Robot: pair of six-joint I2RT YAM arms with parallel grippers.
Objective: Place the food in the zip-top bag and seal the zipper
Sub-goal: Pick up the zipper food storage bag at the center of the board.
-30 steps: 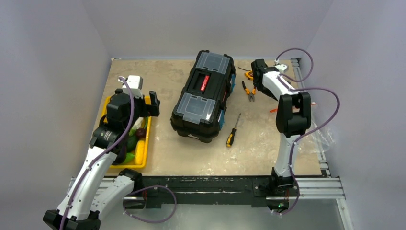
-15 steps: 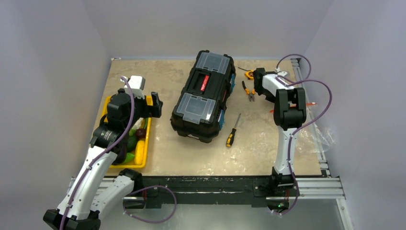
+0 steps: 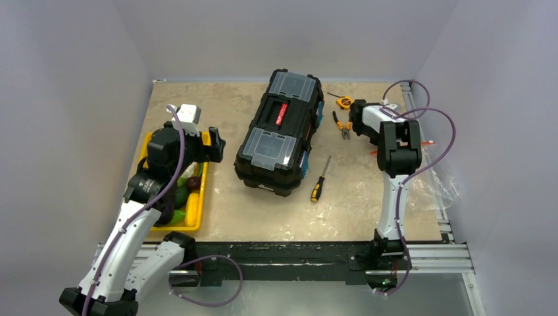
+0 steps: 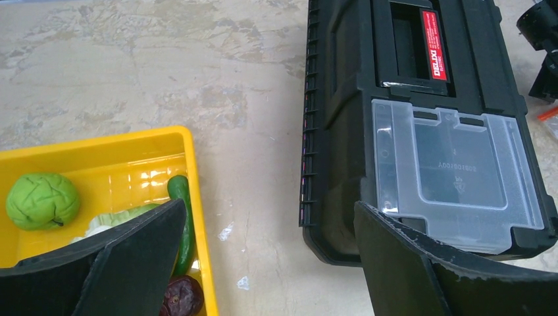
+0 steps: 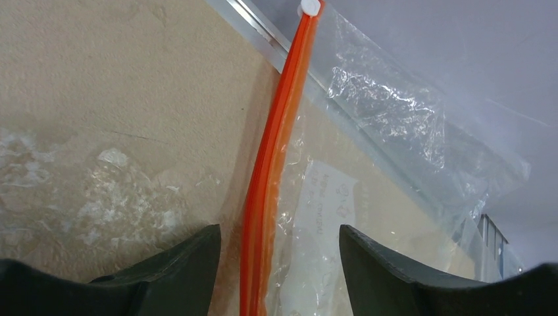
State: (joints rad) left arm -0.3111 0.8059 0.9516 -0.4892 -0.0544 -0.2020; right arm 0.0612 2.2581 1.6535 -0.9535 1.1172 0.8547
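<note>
The food [image 3: 183, 196] lies in a yellow tray [image 3: 199, 212] at the left: a green cabbage [image 4: 41, 199], a green cucumber [image 4: 181, 217] and a dark purple piece [image 4: 181, 296] show in the left wrist view. My left gripper [image 4: 268, 210] is open and empty, over the table between the tray's right wall [image 4: 197, 217] and the toolbox. The clear zip-top bag [image 5: 395, 112] lies flat at the table's right edge [image 3: 437, 187]. Its red-orange zipper [image 5: 270, 171] runs between the open fingers of my right gripper [image 5: 279, 230], untouched, beside the white label [image 5: 322, 210].
A black toolbox [image 3: 279, 131] stands mid-table, close to my left gripper's right finger [image 4: 421, 263]. A screwdriver [image 3: 320, 179], orange-handled pliers [image 3: 342, 125] and a yellow tape measure [image 3: 344, 102] lie to its right. A metal rail [image 5: 263, 29] borders the table by the bag.
My right arm's wrist has swung from the far right corner toward the near side and lowered over the bag. My left arm has barely moved.
</note>
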